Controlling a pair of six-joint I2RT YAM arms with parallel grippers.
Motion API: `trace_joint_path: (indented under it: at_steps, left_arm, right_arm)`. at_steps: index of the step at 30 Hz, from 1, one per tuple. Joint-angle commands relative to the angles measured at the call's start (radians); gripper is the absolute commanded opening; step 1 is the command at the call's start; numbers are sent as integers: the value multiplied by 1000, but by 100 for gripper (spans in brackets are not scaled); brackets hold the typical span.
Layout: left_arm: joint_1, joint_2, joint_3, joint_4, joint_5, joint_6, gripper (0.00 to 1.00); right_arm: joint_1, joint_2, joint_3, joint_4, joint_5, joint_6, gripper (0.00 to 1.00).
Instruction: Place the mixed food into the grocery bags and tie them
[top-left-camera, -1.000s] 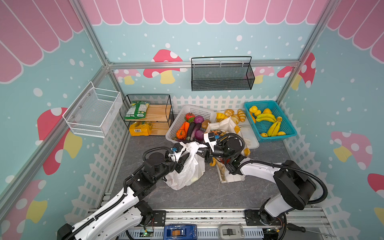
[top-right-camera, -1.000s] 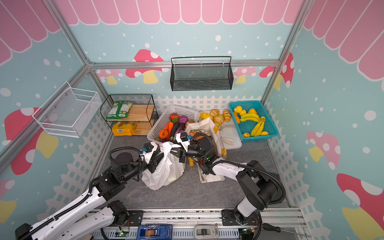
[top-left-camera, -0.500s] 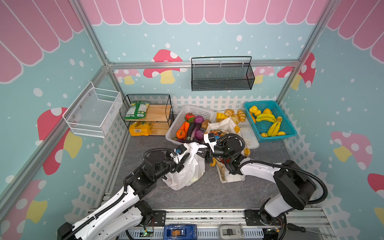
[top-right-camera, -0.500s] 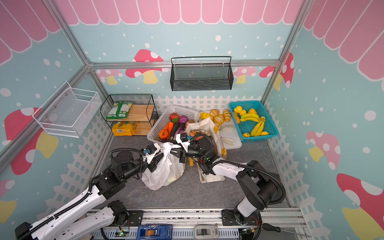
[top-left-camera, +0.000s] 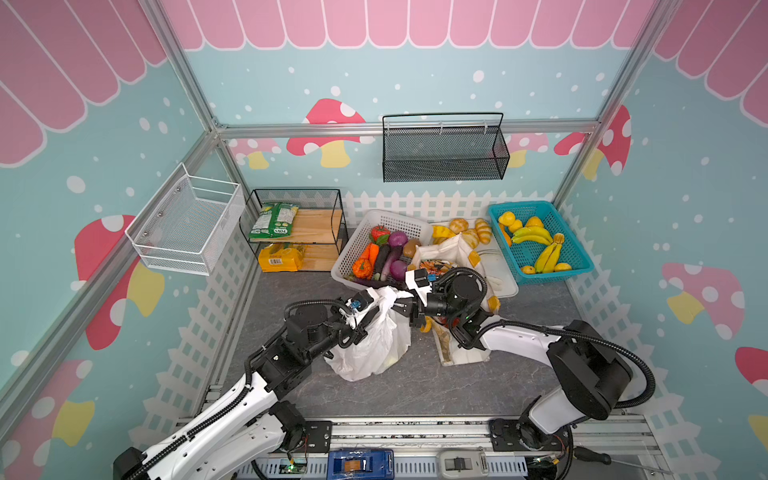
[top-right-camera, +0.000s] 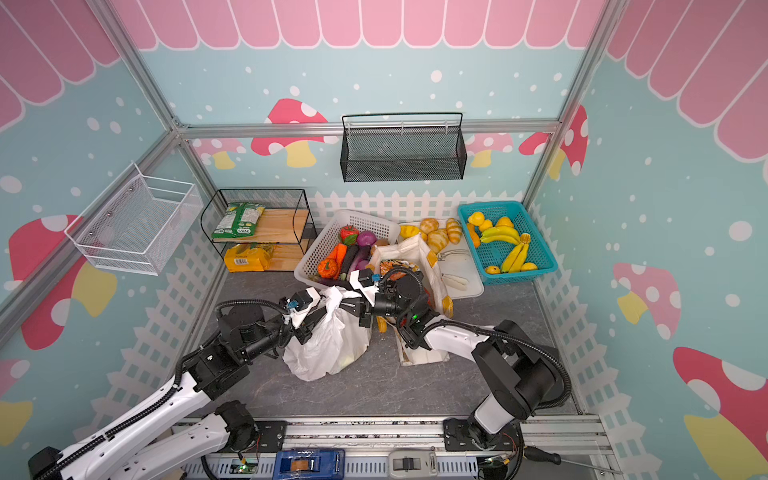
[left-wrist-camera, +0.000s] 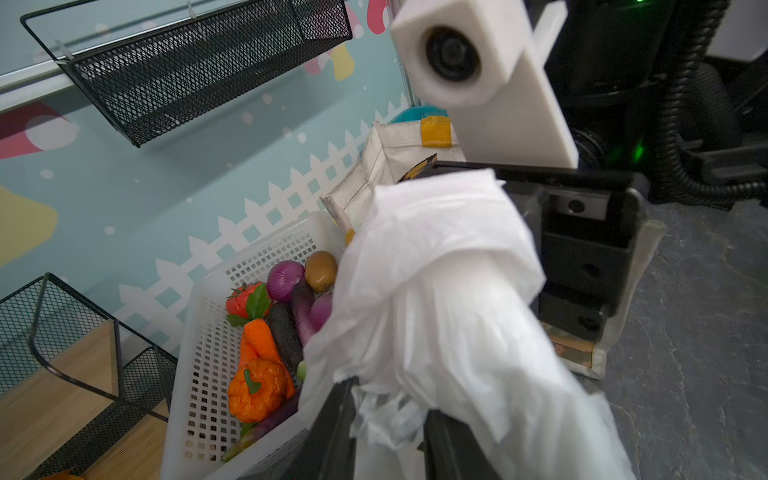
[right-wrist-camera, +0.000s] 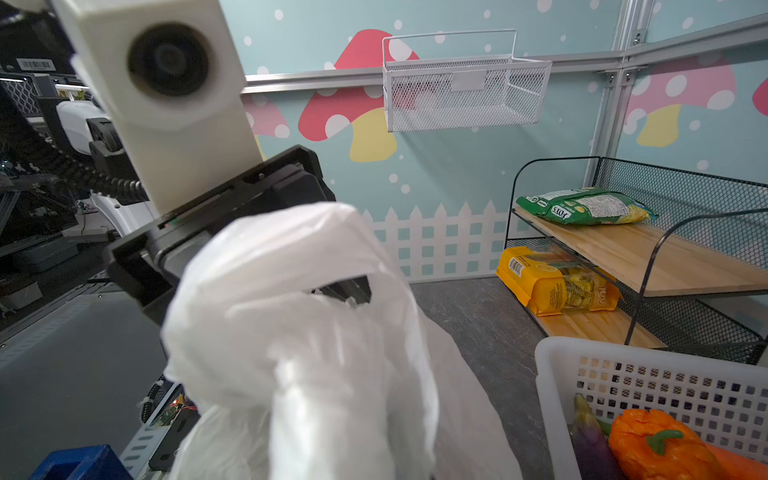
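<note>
Subject: white plastic carrier bag (top-left-camera: 376, 349); thin, crinkly, translucent film, bulging at the base and drawn into a twisted neck at the top; it stands on the grey, stone-patterned tabletop (top-left-camera: 415, 386) between the two arms, just in front of the white perforated plastic basket (top-left-camera: 362, 239) of toy vegetables and just beside the canvas tote (top-left-camera: 462, 249); a yellowish rounded shape shows faintly through the film low on one side. Tote: boxy, stiff cream cloth with a yellow patch, mouth open, a dark-and-orange patterned snack packet (top-left-camera: 433, 265) showing inside. Left gripper (left-wrist-camera: 390, 422): black fingers set narrow, a crumpled wad of the bag's film pinched between them, a broad fold of film draped above. Right gripper (top-left-camera: 406, 306): fully closed, meeting the bag's neck from the opposite side; in the right wrist view its fingertips are buried in the plastic, which rises straight out of them, so it grips the bag's handle film. In both top views the two grippers face each other, close together, above the bag's body, with the film looped between them.
</note>
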Motion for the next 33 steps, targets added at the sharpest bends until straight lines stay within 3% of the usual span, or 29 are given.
trace_joint_path:
  at_steps: [1, 3, 16, 22, 25, 33]
  left_arm:
    - [0, -1, 44, -12, 30, 57, 18]
    - [0, 6, 52, -34, 23, 67, 12]
    - [5, -33, 63, -131, -40, 53, 2]
    - [15, -89, 73, -222, -60, 45, 36]
    - [17, -111, 86, -276, -81, 35, 42]
    - [14, -172, 101, -271, 2, -235, 46]
  right_arm:
    - [2, -9, 9, -15, -16, -23, 0]
    - [2, -12, 6, -17, -11, -23, 0]
    - [0, -42, 10, -72, 32, -54, 0]
    - [0, -74, 8, -124, 84, -88, 0]
    - [0, -90, 9, -153, 127, -94, 0]
    - [45, -137, 127, -517, 449, -207, 0]
